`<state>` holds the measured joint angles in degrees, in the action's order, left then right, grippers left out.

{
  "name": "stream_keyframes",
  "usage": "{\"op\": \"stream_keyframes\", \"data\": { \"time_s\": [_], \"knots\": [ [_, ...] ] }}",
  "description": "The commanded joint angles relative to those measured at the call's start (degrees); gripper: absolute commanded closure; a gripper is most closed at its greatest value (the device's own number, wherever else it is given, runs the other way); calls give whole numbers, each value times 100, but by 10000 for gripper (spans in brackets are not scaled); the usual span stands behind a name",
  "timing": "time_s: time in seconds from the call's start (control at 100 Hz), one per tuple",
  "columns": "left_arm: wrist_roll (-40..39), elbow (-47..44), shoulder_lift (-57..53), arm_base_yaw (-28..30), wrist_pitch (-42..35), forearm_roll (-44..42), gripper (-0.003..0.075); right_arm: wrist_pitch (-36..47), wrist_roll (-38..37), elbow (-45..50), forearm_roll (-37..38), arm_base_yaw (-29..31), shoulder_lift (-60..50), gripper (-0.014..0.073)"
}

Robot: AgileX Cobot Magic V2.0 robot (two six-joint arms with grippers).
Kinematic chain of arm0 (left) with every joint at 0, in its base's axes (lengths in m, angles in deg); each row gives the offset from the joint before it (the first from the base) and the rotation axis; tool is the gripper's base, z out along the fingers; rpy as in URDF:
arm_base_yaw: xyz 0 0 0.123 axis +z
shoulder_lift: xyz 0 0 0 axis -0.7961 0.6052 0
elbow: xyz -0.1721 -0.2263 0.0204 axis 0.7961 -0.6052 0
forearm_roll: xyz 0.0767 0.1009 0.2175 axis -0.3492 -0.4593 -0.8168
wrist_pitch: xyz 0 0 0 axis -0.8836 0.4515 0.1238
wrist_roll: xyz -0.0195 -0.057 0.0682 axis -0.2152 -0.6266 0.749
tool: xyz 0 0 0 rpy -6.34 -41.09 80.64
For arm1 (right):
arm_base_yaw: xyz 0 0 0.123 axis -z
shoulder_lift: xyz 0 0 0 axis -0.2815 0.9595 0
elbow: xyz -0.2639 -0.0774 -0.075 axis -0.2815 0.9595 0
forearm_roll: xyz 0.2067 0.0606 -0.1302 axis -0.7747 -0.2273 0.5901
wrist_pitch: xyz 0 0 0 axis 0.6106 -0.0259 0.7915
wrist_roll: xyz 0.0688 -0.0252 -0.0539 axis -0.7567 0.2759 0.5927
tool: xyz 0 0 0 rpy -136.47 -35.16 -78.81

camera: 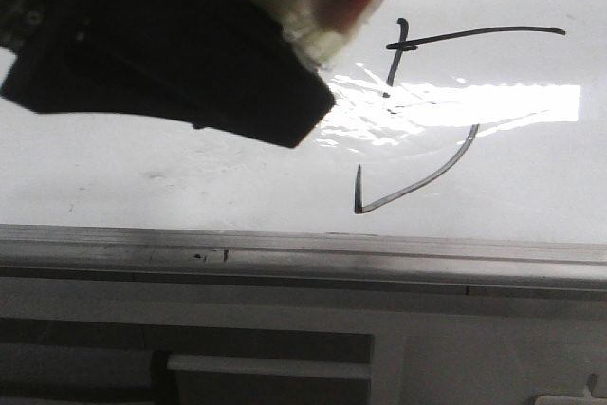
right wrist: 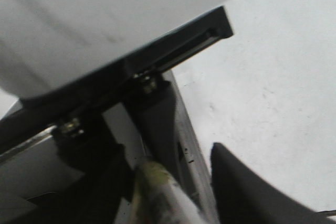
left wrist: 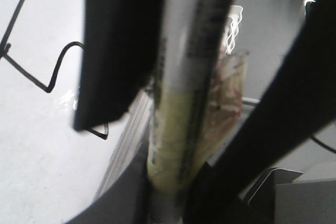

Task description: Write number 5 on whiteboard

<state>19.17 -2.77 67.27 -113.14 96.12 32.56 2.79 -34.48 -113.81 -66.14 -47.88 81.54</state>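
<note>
The number 5 [camera: 432, 111] is drawn right of centre on the whiteboard [camera: 142, 177], partly washed by glare. The left gripper [left wrist: 181, 129] hangs at its left, jaws clamped on what seems a taped marker [left wrist: 184, 103]. Whether the right gripper's jaws are apart or together, I cannot tell.

Number 5 [camera: 446, 111] on whiteboard [camera: 190, 177], right side

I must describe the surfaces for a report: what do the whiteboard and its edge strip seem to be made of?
The whiteboard looks like a smooth, glossy coated panel: it throws a strong white glare and mirrors light. Whether melamine or painted steel, I cannot tell. The edge strip looks like brushed grey metal, probably aluminium, with a dull sheen and small scuffs. The number 5 is thin black marker ink.
</note>
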Motion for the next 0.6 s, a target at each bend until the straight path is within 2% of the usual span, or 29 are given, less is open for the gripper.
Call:
{"op": "stream_keyframes", "data": {
  "time_s": [0.0, 0.08, 0.2, 0.27, 0.31, 0.46, 0.59],
  "knots": [
    [-402, 213, -82, 48, -483, 306, 741, 378, 25, -294, 201, 75, -239, 61],
    [-724, 213, -72, 137, -523, 305, 741, 338, 25, -411, 358, 234, -478, 46],
    [-1695, 191, -30, 392, -905, 305, 741, 274, 25, -547, 603, 623, -943, 111],
    [-2322, 106, -4, 552, -1313, 308, 741, 224, 25, -547, 618, 913, -1265, 198],
    [-2552, 56, 65, 635, -1478, 308, 741, 150, 25, -547, 618, 1052, -1419, 277],
    [-2969, 25, 549, 824, -1887, 318, 741, -342, 25, -536, 626, 1475, -1964, 667],
    [-3046, 25, 1027, 845, -2288, 496, 741, -657, -5, -444, 604, 1486, -2194, 656]
  ]
}}
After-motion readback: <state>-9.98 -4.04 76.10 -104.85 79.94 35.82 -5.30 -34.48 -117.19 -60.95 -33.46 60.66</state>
